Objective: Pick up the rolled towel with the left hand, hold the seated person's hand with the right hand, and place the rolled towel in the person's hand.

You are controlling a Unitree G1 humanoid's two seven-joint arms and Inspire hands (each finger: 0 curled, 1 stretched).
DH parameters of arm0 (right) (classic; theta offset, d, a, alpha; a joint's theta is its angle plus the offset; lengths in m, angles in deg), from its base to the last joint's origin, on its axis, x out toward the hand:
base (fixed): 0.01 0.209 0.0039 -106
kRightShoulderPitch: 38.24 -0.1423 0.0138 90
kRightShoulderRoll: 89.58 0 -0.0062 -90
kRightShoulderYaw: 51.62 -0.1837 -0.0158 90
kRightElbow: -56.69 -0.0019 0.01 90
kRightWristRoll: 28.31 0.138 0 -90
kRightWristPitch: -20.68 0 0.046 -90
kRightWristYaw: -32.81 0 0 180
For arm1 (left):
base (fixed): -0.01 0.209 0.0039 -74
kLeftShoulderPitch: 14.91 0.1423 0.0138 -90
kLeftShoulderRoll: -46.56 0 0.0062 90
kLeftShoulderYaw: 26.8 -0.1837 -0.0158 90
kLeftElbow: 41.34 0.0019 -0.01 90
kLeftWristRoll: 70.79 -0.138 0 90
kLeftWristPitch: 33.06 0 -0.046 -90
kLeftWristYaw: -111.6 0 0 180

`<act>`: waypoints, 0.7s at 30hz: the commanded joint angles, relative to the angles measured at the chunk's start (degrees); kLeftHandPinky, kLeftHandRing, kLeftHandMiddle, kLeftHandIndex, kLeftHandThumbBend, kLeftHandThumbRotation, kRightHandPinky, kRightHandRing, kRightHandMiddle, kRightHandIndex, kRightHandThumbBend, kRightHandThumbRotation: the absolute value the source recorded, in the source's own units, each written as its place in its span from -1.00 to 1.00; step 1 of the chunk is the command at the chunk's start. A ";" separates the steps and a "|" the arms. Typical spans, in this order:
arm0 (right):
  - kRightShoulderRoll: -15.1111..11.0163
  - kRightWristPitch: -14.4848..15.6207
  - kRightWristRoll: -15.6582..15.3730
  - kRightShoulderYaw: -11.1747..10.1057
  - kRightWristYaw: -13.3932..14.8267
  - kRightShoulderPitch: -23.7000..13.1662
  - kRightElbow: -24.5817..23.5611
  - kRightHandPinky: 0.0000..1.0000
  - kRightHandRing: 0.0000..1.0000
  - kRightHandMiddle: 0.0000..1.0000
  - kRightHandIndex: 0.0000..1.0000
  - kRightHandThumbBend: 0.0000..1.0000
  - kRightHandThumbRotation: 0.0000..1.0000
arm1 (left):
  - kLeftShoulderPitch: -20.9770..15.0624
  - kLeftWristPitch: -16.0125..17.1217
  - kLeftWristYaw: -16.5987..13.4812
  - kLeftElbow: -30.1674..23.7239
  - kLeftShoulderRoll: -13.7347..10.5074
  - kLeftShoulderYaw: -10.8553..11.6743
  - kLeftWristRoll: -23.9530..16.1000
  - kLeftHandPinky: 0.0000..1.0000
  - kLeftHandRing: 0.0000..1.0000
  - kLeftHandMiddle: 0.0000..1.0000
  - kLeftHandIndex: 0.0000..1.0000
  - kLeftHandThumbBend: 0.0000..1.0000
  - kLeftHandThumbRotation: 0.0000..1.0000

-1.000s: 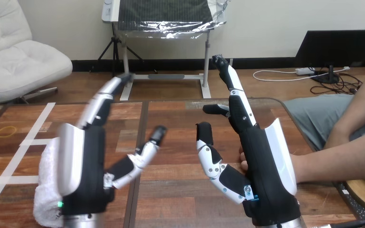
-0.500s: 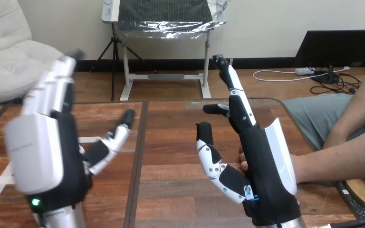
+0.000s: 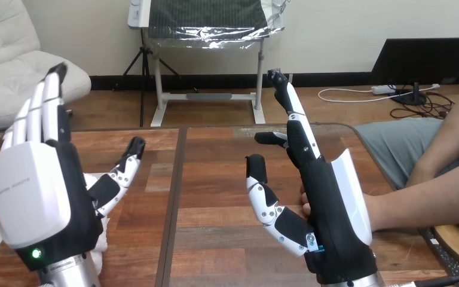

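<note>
My left hand (image 3: 33, 194) is raised at the view's left, open, fingers straight and pointing up, white back toward the camera. The rolled white towel (image 3: 100, 234) lies on the table behind it. Most of the towel is hidden; a strip shows beside the palm, under the thumb. My right hand (image 3: 329, 206) stands edge-on at centre right, open, fingers pointing away. The person's hand (image 3: 304, 201) lies on the table just behind my right hand; its fingertips peek out at the palm's left side. Whether the two touch I cannot tell. The person's forearm (image 3: 424, 200) comes in from the right.
The wooden table (image 3: 215, 179) stretches ahead, with its rounded far right corner (image 3: 358, 128) near the person's knee (image 3: 394, 149). Bare wood lies between my two hands.
My left hand has swung left and turned its white back to the camera, now covering most of the towel. My right hand and the person's arm have stayed put.
</note>
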 commanded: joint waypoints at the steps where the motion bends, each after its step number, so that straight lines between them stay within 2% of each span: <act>1: 1.81 0.41 0.21 -0.56 -0.03 -3.11 -1.50 0.50 1.00 1.00 0.99 -1.00 -1.00 | 0.22 -3.18 2.09 -1.19 -0.10 -1.65 -1.55 0.51 0.69 0.77 0.82 0.49 -0.13; 7: 1.69 0.28 0.52 -0.64 -0.28 -3.25 -1.32 0.50 1.00 1.00 0.99 -1.00 -1.00 | -0.81 -7.03 4.73 -0.61 -0.98 -1.82 -2.97 0.51 0.68 0.76 0.80 0.49 -0.09; 11: 1.61 0.34 0.88 -0.61 -0.63 -3.25 -1.35 0.51 1.00 1.00 0.99 -1.00 -1.00 | -2.01 -10.86 8.06 0.49 -1.65 -1.91 -5.05 0.52 0.68 0.77 0.80 0.50 -0.04; 16: 1.61 0.40 0.72 -0.69 -0.83 -3.26 -1.37 0.52 1.00 1.00 0.99 -1.00 -1.00 | -3.17 -13.88 10.94 1.44 -2.18 -2.14 -5.84 0.54 0.68 0.76 0.79 0.55 0.04; 21: 1.64 0.80 0.51 -0.71 -1.06 -3.13 -1.58 0.52 1.00 1.00 0.99 -1.00 -1.00 | -4.17 -17.98 16.43 1.94 -2.23 -2.67 -7.31 0.55 0.68 0.76 0.79 0.58 0.10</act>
